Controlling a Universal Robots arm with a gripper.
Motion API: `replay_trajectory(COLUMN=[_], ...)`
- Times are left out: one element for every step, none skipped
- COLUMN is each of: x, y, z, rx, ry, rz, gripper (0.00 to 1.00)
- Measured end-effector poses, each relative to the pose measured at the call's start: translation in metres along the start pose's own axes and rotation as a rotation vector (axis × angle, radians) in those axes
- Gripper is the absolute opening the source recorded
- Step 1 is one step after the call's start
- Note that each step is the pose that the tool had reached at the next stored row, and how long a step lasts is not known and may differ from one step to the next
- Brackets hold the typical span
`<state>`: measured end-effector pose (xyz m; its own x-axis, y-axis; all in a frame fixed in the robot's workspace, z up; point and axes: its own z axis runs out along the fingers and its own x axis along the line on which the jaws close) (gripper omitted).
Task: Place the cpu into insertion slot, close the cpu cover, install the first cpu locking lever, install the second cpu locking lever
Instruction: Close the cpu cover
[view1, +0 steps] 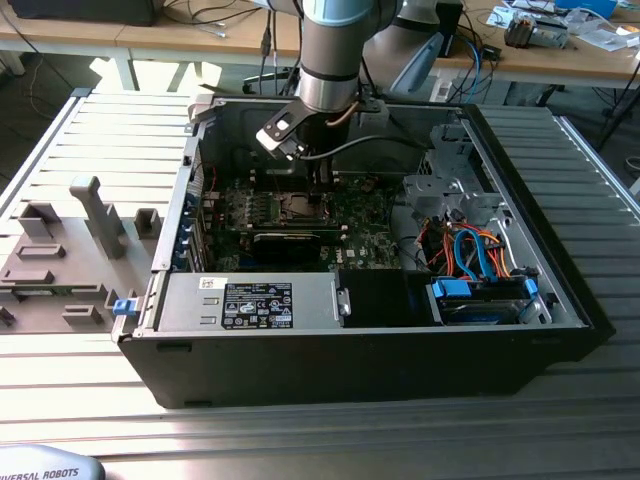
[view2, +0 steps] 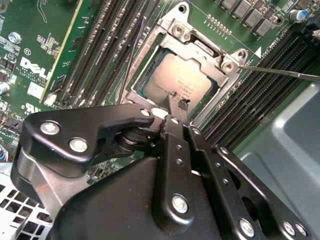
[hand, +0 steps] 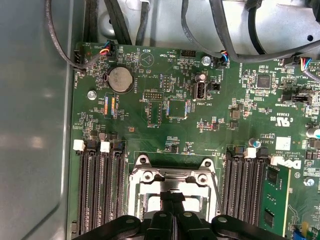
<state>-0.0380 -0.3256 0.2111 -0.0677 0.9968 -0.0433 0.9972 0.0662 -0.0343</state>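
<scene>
1. Arm (view1: 330, 55) reaches straight down into the open case (view1: 560, 300).
2. Claw (view2: 179, 105) is closed, fingers together, tip at the cpu (view2: 172, 75).
3. Cpu sits in the slot (view1: 293, 209), cover (view2: 200, 42) framing it.

The arm (view1: 330, 70), upper centre of the exterior view, is a silver-grey cylinder with a blue cap; its gripper (view2: 178, 106) is black linkages studded with silver screws.
</scene>
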Motion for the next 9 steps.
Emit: replay_trajectory(x=[0.0000, 0.0000, 0.0000, 0.0001, 0.0001, 0.0001, 0.0001, 0.0002, 0.0002], y=[-0.0001, -0.0002, -0.0003, -0.0003, -0.0004, -0.0005, -0.0005, -0.0006, -0.0008], z=[0.0002, 0.0005, 0.0007, 0.0009, 0.0011, 0.0014, 0.0017, 0.0021, 0.0031], rx=[0.0001, 0.0001, 0.0001, 0.0001, 0.0001, 0.0000, 0.0000, 0.0001, 0.0000], ry=[-0.0001, -0.0001, -0.0001, -0.0001, -0.0001, -0.0001, -0.0001, 0.0000, 0.0000], rz=[0.000, 0.000, 0.000, 0.000, 0.000, 0.000, 0.000, 0.000, 0.000], gripper=[0.11, 0.11, 0.11, 0.11, 0.11, 0.11, 0.11, 0.11, 0.11])
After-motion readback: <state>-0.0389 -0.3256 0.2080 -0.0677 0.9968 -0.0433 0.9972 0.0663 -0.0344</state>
